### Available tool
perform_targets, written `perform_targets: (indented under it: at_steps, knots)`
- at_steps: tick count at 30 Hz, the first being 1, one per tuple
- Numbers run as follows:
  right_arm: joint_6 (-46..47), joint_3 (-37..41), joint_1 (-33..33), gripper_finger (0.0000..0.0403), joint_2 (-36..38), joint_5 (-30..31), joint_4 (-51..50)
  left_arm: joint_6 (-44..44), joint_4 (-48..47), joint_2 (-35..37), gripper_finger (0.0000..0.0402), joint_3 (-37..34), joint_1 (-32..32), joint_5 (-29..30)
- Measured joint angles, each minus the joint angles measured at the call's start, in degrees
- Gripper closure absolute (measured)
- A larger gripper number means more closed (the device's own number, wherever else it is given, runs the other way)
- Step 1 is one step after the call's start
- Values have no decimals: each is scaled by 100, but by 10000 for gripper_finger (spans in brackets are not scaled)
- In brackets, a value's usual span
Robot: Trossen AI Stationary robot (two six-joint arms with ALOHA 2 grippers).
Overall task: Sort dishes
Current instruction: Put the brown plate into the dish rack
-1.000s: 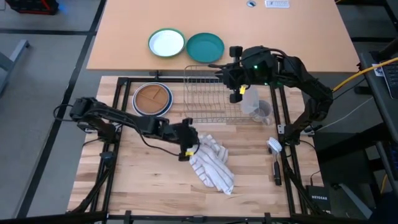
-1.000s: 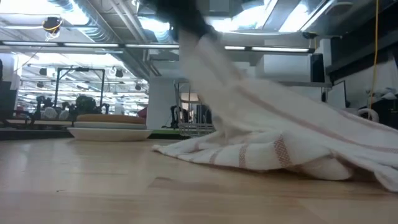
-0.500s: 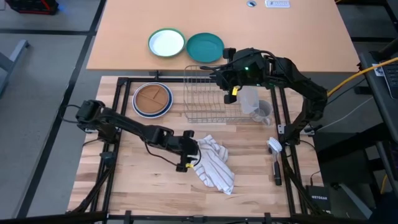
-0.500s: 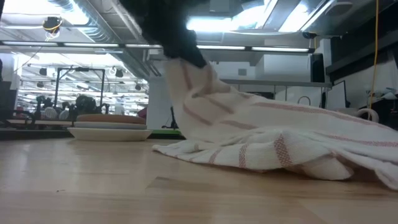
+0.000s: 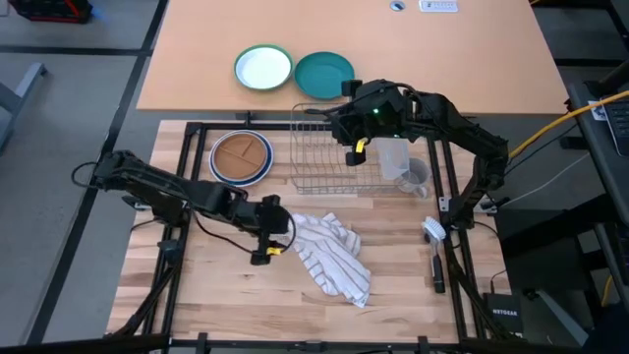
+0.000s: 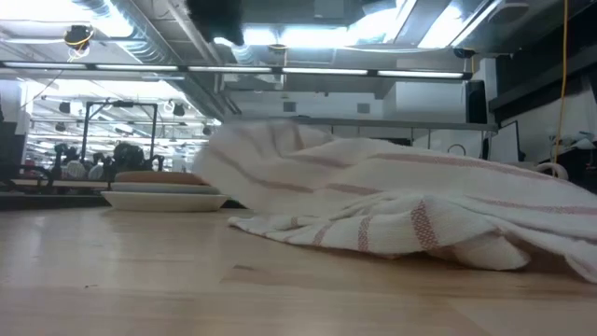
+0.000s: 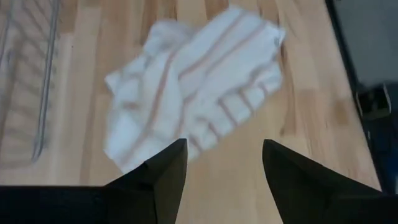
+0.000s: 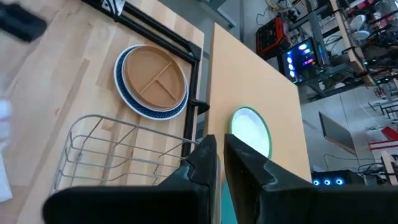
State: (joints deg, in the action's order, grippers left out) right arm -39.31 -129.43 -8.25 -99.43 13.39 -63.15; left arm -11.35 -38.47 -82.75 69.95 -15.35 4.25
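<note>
White plate (image 6: 163,188) mostly hidden in the stack; teal plate (image 8: 227,211) behind right gripper (image 8: 221,163).

You had a white towel (image 5: 331,254) with thin reddish-brown stripes at lower centre. Upper left, the tan-brown plate (image 5: 242,155) sat over a dark blue rim. Above it were a green-rimmed white plate (image 5: 263,69) and a solid teal plate (image 5: 324,74), and to its right a silver wire rack (image 5: 324,155).

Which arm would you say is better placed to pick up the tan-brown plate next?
Probably the left: its open end effector is free beside the towel, on the tan-brown plate's side. The right end effector, shut, hangs over the dish rack.
</note>
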Motion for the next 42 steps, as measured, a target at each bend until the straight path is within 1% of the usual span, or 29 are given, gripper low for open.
perform_targets:
  at_steps: [3, 5, 7, 11, 12, 14, 15, 18, 21, 24, 26, 31, 34, 38, 42]
  knots:
    - [0, 0, 0, 365, -91, -177, -15, -23, -680, 243, 202, 0, -5, 39]
    - [0, 2, 0, 365, -144, -314, -42, -89, -1207, 353, 201, -3, 22, 272]
    - [1, 0, 0, 365, -178, -400, -47, -280, -1649, 390, 201, -11, 43, 792]
    - [1, 0, 2, 365, -301, -414, -70, -645, -2259, 356, 201, -15, 140, 2205]
    - [1, 0, 2, 365, -342, -408, -74, -712, -2349, 341, 201, -25, 188, 2481]
    - [2, 0, 2, 365, -404, -404, -210, -794, -2354, 324, 201, -124, 345, 2828]
    - [2, 0, 2, 365, -446, -401, -280, -836, -2386, 324, 201, -192, 435, 2886]
    - [6, 0, 2, 365, -517, -398, -692, -991, -2409, 324, 201, -455, 758, 2800]
    - [143, 2, 2, 365, -547, -398, -1053, -1034, -2568, 322, 203, -734, 1138, 2408]
    - [181, 2, 2, 365, -544, -396, -1166, -887, -2765, 324, 214, -921, 1579, 2054]
    - [183, 2, 2, 365, -541, -398, -1198, -742, -2754, 322, 225, -1020, 1875, 1995]
    - [179, 2, 0, 365, -543, -398, -1179, -355, -2463, 322, 253, -1175, 2642, 1987]
    - [179, 2, 0, 365, -543, -398, -1189, -141, -2236, 324, 262, -1237, 3020, 1988]
    - [179, 2, 0, 365, -543, -398, -1191, 16, -1926, 324, 266, -1369, 3386, 1862]
    - [177, 2, 0, 365, -543, -398, -1190, 137, -1556, 322, 266, -1570, 3606, 1567]
